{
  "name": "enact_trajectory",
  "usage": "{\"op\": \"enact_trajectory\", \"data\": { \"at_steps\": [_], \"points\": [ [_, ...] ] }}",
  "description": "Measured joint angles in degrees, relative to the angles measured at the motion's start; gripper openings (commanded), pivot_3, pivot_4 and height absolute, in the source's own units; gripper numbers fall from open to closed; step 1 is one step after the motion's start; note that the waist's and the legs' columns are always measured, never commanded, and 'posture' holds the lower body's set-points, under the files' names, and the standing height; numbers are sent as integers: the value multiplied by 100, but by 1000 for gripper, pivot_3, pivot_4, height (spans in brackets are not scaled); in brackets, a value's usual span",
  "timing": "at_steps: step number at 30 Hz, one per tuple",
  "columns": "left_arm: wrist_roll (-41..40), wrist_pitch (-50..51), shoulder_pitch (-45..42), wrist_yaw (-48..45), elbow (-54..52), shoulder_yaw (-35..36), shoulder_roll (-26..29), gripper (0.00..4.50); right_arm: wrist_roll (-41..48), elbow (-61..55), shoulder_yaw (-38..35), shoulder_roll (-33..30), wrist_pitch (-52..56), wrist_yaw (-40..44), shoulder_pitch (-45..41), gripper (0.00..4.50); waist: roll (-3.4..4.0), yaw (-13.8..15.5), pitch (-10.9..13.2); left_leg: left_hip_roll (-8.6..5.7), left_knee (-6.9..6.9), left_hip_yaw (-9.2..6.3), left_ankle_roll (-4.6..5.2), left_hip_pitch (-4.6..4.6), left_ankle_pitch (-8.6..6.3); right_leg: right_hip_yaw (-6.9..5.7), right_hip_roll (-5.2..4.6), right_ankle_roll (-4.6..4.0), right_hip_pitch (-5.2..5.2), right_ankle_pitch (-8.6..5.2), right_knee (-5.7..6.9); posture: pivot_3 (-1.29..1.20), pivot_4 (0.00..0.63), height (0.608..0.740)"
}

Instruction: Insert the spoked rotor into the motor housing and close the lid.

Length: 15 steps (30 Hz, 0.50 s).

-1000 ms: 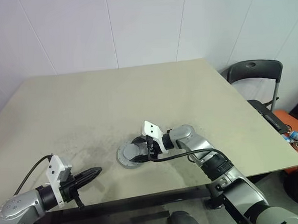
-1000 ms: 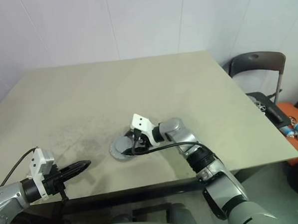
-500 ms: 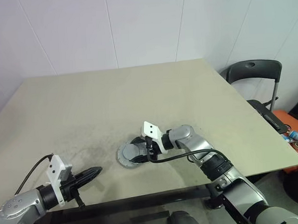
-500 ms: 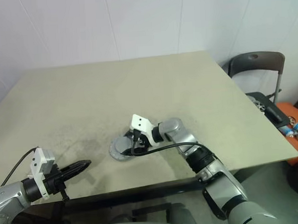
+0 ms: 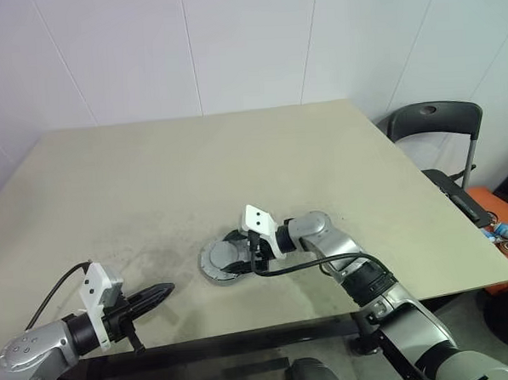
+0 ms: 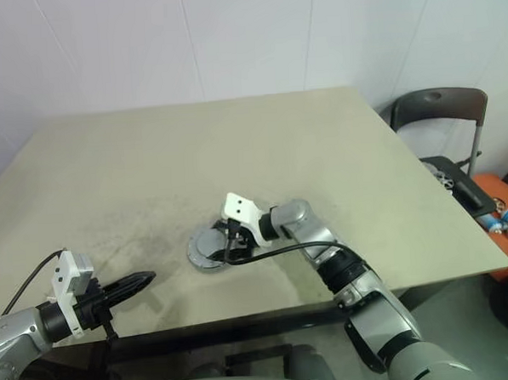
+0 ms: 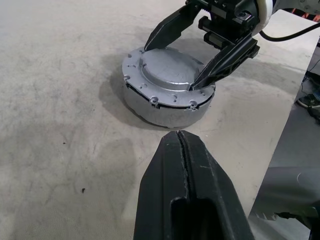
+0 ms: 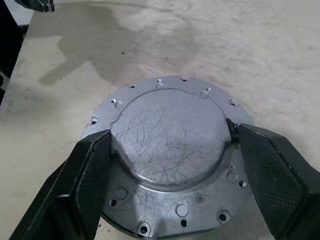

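Observation:
The motor housing (image 7: 165, 107), a short grey cylinder, stands on the table near its front middle. The lid (image 8: 167, 205), a silver disc with a notched edge and a raised round centre, lies flat on top of the motor housing. My right gripper (image 5: 240, 257) reaches over it from the right, one finger (image 8: 95, 165) on each side of the raised centre and touching it. My left gripper (image 5: 161, 291) is shut and empty, low over the table to the housing's left and apart from it. The spoked rotor is hidden.
The beige table (image 5: 193, 168) stretches wide behind and to the left of the housing. Its front edge runs just below my left gripper. A dark folding chair (image 5: 429, 121) stands past the right edge, with an orange object (image 5: 503, 228) on the floor.

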Motion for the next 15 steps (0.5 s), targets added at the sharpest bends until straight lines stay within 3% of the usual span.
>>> {"op": "enact_trajectory", "data": {
  "at_steps": [15],
  "points": [
    [77,-1,-10,-22,6,-13,-1,0,-24,-1,22,-41,-66,50,9,3552,0,9,0,0,0,0,0,0,0,0,-1,0,1,0,0,0,0,740]
  ]
}}
